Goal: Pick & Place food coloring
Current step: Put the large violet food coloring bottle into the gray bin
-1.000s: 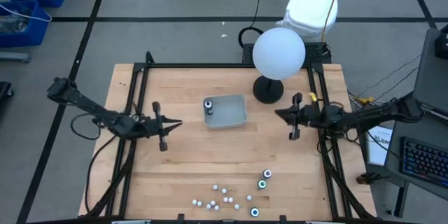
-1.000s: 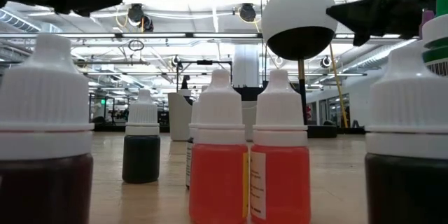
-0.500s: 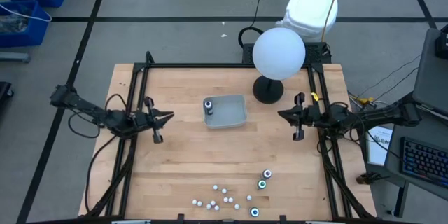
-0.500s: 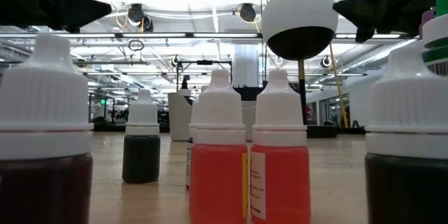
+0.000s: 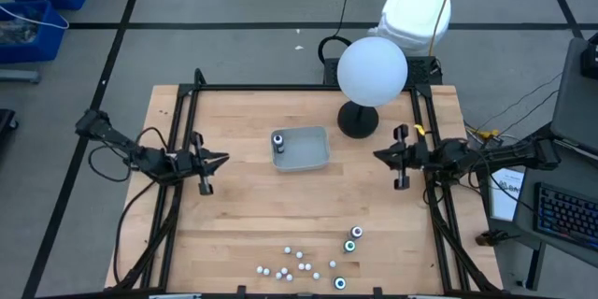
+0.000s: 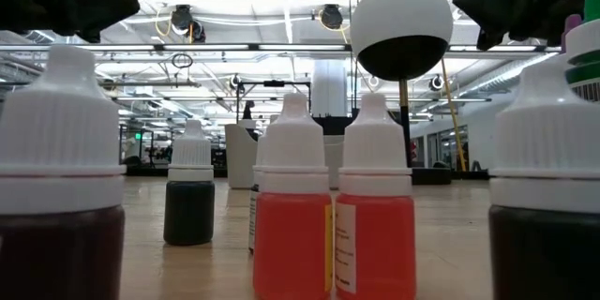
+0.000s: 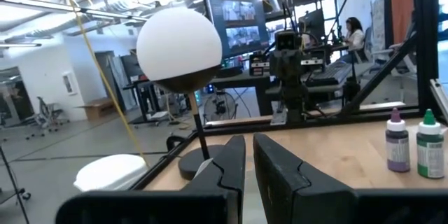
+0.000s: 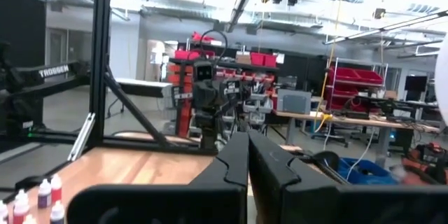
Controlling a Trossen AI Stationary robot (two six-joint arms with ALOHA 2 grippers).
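The food coloring bottles (image 5: pixel 299 262) stand in a loose cluster by the table's near edge: tiny white-capped ones and dark teal-ringed ones (image 5: pixel 352 240). In the low view they fill the foreground, two orange ones (image 6: pixel 333 230) in the middle. One more bottle (image 5: pixel 278 140) stands in the grey tray (image 5: pixel 308 154) at the table's middle. My left gripper (image 5: pixel 222 159) hovers shut above the table's left side, pointing at the tray. My right gripper (image 5: pixel 378 156) hovers shut above the right side, facing it. Both are far from the bottles.
A large white globe on a black stand (image 5: pixel 371 73) stands at the far edge, just right of the tray. A black frame (image 5: pixel 187 103) runs along the table's left, far and right sides. Bare wood lies between the tray and the bottle cluster.
My left gripper has drawn back toward the table's left edge, away from the tray. My right gripper has drawn back a little toward the right edge. The bottles and the tray have stayed where they were.
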